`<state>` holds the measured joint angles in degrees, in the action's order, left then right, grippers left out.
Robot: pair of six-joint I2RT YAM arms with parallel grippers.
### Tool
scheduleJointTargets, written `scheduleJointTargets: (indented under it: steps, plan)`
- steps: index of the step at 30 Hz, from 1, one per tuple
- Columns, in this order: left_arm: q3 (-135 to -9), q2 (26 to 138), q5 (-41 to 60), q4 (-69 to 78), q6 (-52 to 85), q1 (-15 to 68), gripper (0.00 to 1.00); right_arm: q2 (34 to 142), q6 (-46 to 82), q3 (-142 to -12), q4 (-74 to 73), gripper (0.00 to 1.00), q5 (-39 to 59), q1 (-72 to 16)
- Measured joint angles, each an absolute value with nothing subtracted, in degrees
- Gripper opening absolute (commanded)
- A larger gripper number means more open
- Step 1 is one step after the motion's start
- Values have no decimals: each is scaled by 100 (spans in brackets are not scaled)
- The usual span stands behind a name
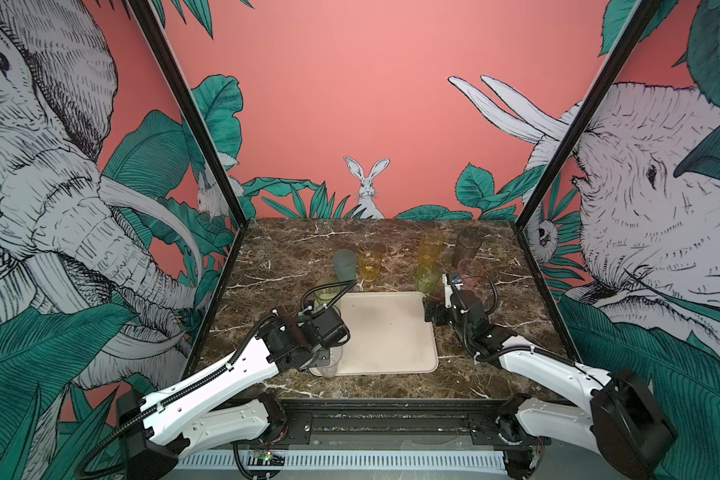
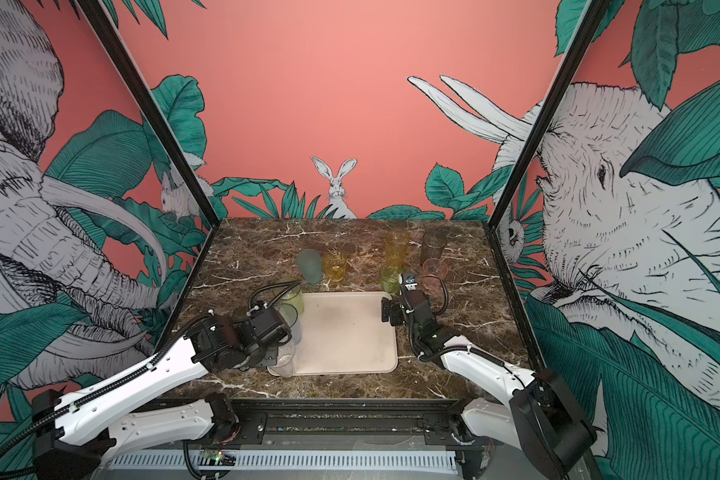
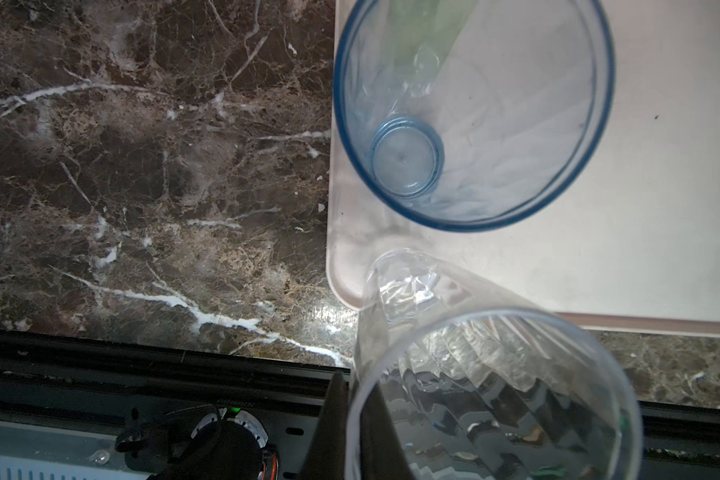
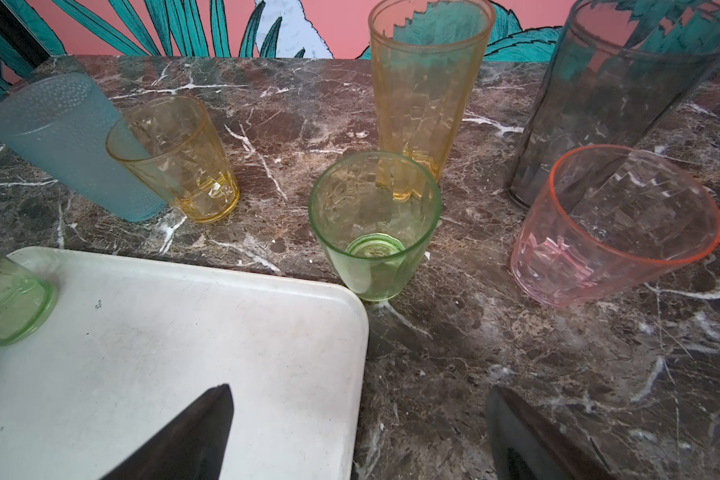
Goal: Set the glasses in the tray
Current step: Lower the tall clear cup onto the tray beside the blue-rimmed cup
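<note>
Three glasses are held by the tray [image 1: 391,332], all along its left side in both top views; a tall green glass [image 1: 327,291] is stood in the far left corner; a pale blue glass [image 3: 474,112] is stood in the middle of that side, and its round bottom is seen through its open top; a clear glass [image 3: 487,395] is set on the near left corner; the wall of the clear glass is pinched by the left gripper [image 3: 352,403], with one dark finger inside the rim and one outside; the right gripper [image 4: 358,432] is held with its fingers wide apart and nothing between them, one finger over the tray's far right corner and one over the table [image 4: 558,374]; six more glasses are stood on the table past the tray; a short green glass [image 4: 373,224] is seen just beside that far right corner; a tall amber glass [image 4: 425,95] is close behind it; a pink glass [image 4: 612,224] and a tall grey glass [image 4: 616,95] are stood together further right; a frosted teal glass [image 4: 67,145] and a short amber glass [image 4: 175,158] are side by side further left, and it cannot be told whether they touch; tiny print on the black rail [image 3: 233,402] is too small to be read.
</note>
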<state>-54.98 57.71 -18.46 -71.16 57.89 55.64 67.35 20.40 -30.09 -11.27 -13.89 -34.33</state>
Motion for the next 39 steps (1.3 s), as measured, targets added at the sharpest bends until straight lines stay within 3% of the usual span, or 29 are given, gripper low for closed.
scheduleJointTargets:
  steps: [29,39]
  plan:
    - [-5168,5706,-1761,-6772,5638,5162,0,6847,2040,-3081,-1079,97,-1387,-3433]
    - [-5179,5833,-1734,-6777,5592,5063,20,6847,2040,-3083,-1013,97,-1387,-3433]
